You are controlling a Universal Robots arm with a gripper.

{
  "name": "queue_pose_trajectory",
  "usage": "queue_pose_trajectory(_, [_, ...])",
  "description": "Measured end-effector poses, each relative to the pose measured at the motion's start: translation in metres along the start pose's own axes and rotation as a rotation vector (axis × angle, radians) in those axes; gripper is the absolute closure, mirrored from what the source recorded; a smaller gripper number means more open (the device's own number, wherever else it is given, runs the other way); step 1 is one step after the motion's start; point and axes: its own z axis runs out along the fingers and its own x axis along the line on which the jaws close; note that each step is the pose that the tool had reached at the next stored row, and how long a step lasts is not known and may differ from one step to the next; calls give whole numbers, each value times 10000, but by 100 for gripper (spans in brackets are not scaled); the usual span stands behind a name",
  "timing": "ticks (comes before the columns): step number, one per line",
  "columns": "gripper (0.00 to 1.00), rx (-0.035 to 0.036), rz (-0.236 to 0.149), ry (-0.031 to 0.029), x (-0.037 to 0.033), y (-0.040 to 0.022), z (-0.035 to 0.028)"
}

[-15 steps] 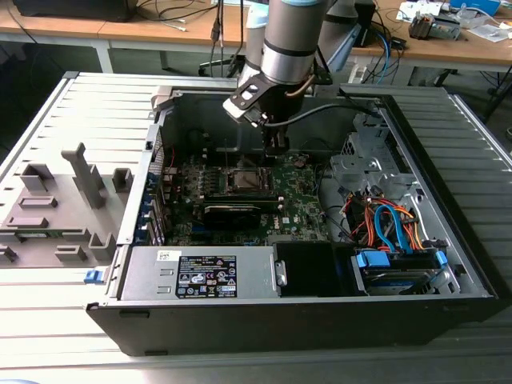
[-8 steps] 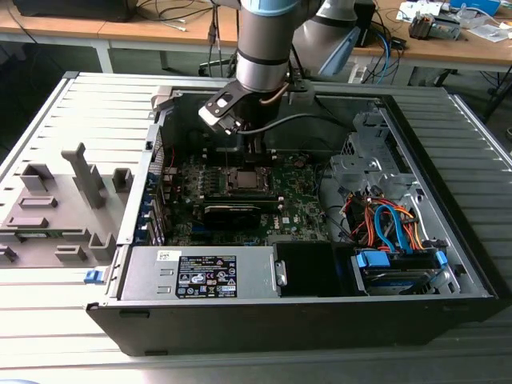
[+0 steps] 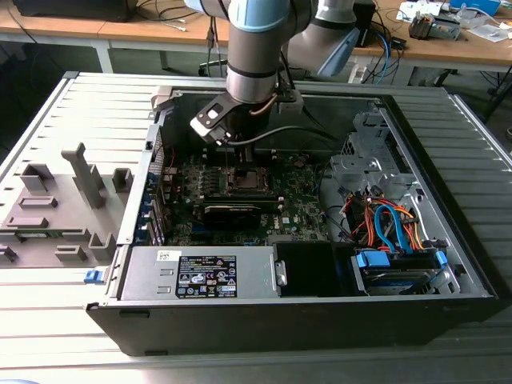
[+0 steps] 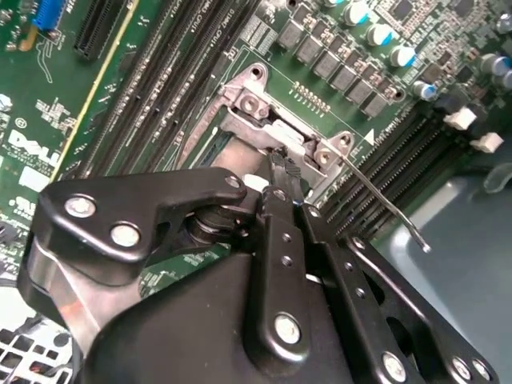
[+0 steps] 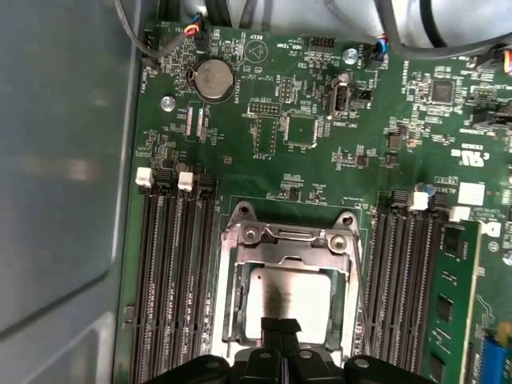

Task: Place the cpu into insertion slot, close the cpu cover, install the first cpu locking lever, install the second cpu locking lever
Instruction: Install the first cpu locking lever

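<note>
Chip: The small flat square silvery-grey cpu (image 5: 292,300) is lying inside the square metal-rimmed insertion slot (image 5: 242,214) on the green circuit board (image 5: 320,88). I am counting that step as done.
Cover: The thin silvery-grey metal cpu cover (image 5: 292,238) is lying around the chip, which is showing through its window. It is looking lowered to me, though I cannot tell whether it is sitting fully flat.
Levers: In the second wrist view a thin bare wire locking lever (image 4: 384,210) is slanting out from the socket corner over the long black memory slots (image 4: 404,152). I am judging it not yet latched. I am not making out the other lever, so both lever steps are looking open.
Fingers: The black gripper (image 5: 280,330) is showing its fingers (image 4: 282,170) pressed together, with nothing visible between them.
Fingers and chip: The tips are sitting at the cover's edge, just beside the chip's near side. I cannot tell whether they are touching the metal.
Place: In the exterior view the slot is sitting at about 11 o'clock from the middle of the open black computer case (image 3: 320,320), under the grey and blue arm (image 3: 256,48). The grey power supply box (image 3: 200,272) is lying at 6 o'clock from it. The case is resting on the grey slatted table (image 3: 48,320).
</note>
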Motion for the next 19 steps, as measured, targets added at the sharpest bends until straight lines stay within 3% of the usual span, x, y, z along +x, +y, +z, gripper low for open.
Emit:
queue_pose_trajectory(4, [89, 5, -91, -21, 0, 2, 54])
queue_pose_trajectory(6, [89, -8, -92, -28, 3, 4, 44])
queue_pose_trajectory(9, [89, 6, -91, -40, -6, 56, 18])
queue_pose_trajectory(11, [89, 12, -93, -40, -13, 102, -50])
queue_pose_trajectory(13, [89, 11, -90, -32, -19, 99, -223])
queue_pose_trajectory(16, [89, 9, -92, -20, -24, 92, -389])
queue_pose_trajectory(19, [89, 10, -93, -20, -27, 87, -490])
